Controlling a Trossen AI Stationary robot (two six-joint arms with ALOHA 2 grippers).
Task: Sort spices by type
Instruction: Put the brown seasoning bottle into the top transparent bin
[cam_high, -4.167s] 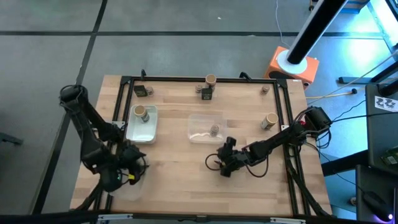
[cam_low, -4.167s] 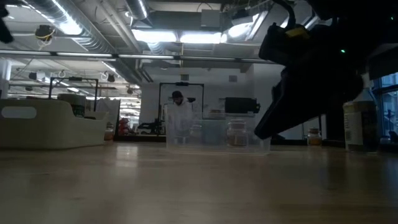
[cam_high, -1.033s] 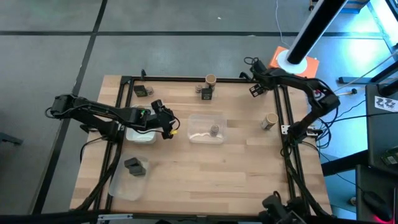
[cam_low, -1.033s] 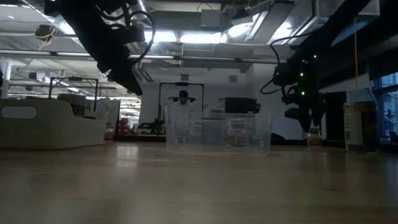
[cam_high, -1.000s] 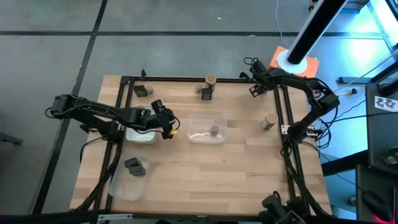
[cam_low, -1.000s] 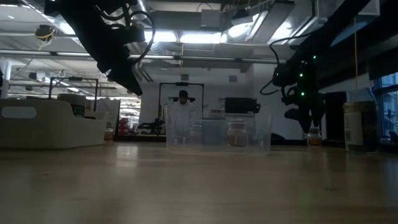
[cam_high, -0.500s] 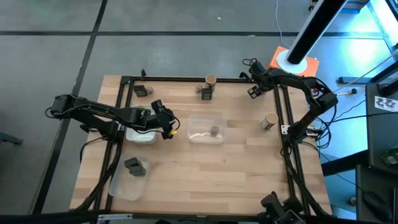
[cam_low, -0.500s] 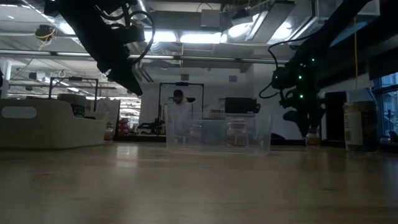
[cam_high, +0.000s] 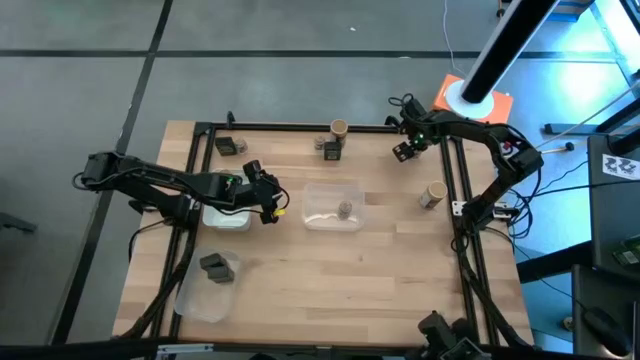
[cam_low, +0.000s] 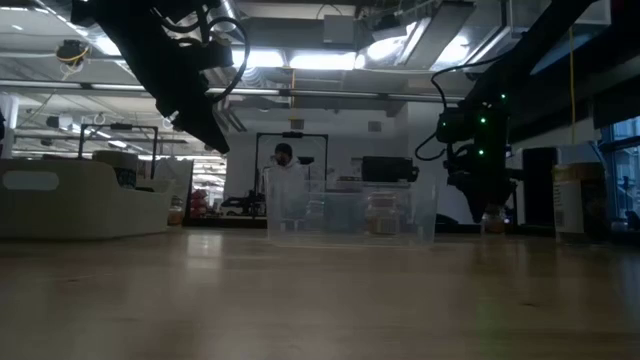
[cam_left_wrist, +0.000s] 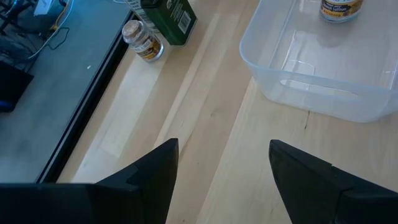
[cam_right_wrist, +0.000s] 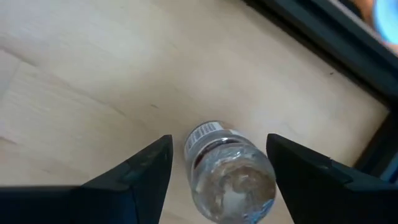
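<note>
The right arm arches over the far right corner of the wooden surface (cam_high: 330, 270), its right gripper (cam_high: 404, 150) pointing down with its fingers (cam_right_wrist: 134, 180) spread wide and holding nothing. A small round jar (cam_right_wrist: 230, 177) stands upright on the wood directly between those open fingers, near the black frame rail (cam_right_wrist: 348, 43); its white label carries a barcode, but the print is too small to read.

The left arm reaches in low from the left edge, its left gripper (cam_high: 268, 197) hovering between the white tray and the middle clear tray, fingers (cam_left_wrist: 143, 180) parted and empty. From its wrist camera, the middle clear tray (cam_left_wrist: 311, 87) holds a jar (cam_left_wrist: 339, 9) with a yellow label (lettering illegible), while a dark green packet (cam_left_wrist: 168, 15) and a second small jar (cam_left_wrist: 142, 41) sit touching at the far edge.

A tan-topped jar (cam_high: 433, 194) stands near the right rail, another (cam_high: 338, 128) stands at the far edge, a dark packet (cam_high: 227, 146) rests at the far left, and a grey packet (cam_high: 214, 266) sits in the near-left tray (cam_high: 195, 300).
</note>
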